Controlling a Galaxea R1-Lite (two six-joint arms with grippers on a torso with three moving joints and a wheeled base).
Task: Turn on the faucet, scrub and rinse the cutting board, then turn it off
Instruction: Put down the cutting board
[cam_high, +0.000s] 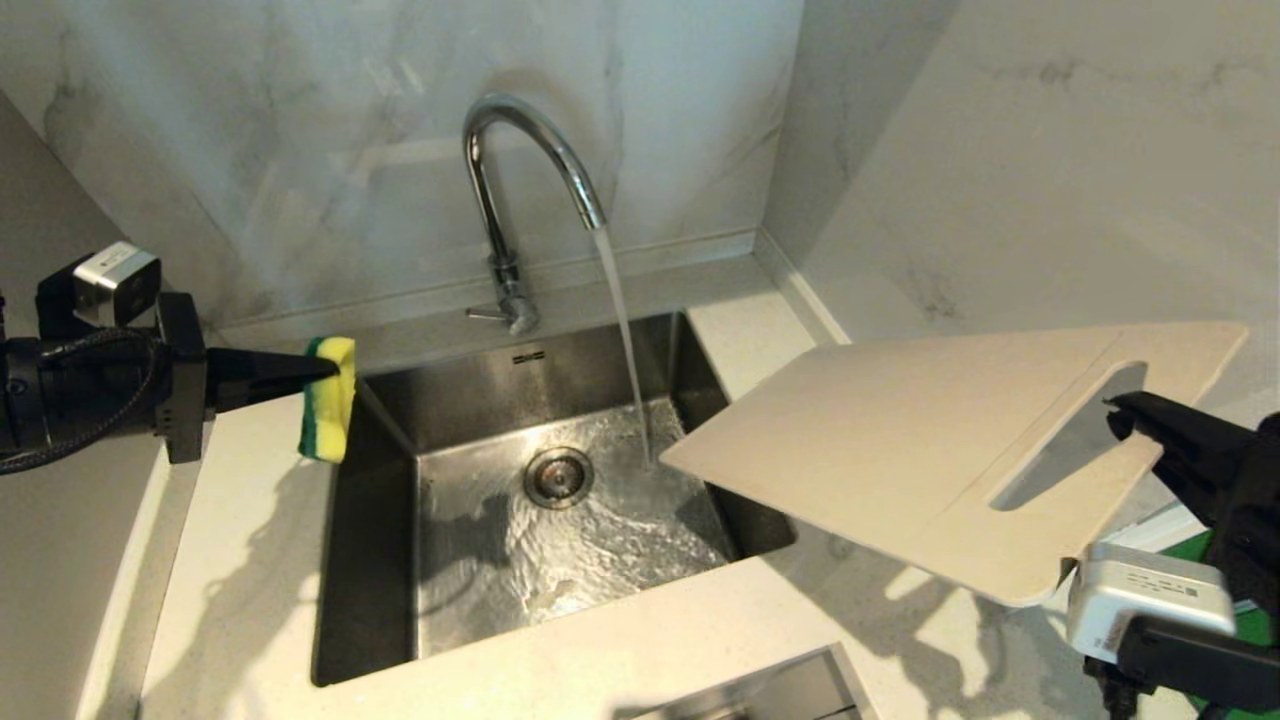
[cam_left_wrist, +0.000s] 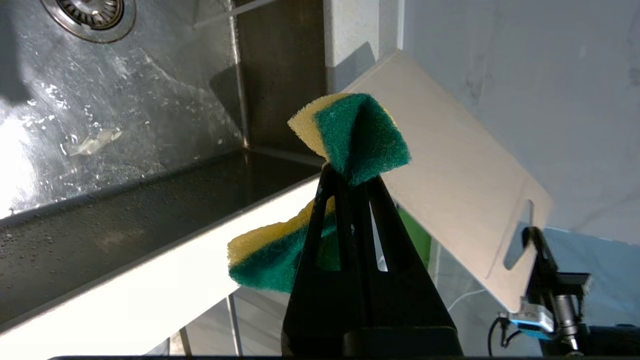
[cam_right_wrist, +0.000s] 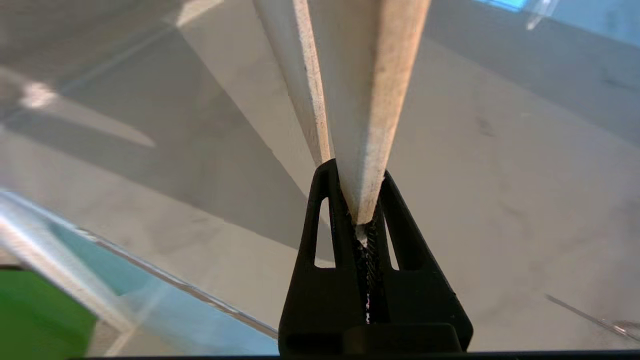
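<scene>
a: count?
b: one faucet (cam_high: 520, 190) running at 12 o'clock, one sink (cam_high: 470, 400), one sponge (cam_high: 328, 398) pinched in left gripper (cam_high: 330, 368) at 9.
a: board?
b: one cutting board (cam_high: 900, 440), clamped by right gripper (cam_high: 1125, 415) at 3, corner over the sink.

Glossy chrome faucet (cam_high: 525, 170), wet steel sink (cam_high: 470, 400), matt plastic cutting board (cam_high: 900, 440).

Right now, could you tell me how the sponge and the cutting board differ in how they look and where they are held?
The sponge is small, thick and yellow and green; the cutting board is large, thin and cream-white with a handle slot. The sponge hangs at the left edge of the sink, away from the running water; the cutting board tilts with one corner over the sink's right side, close to the stream. Both are held in the air, the sponge by the left gripper, the board by the right gripper.
</scene>
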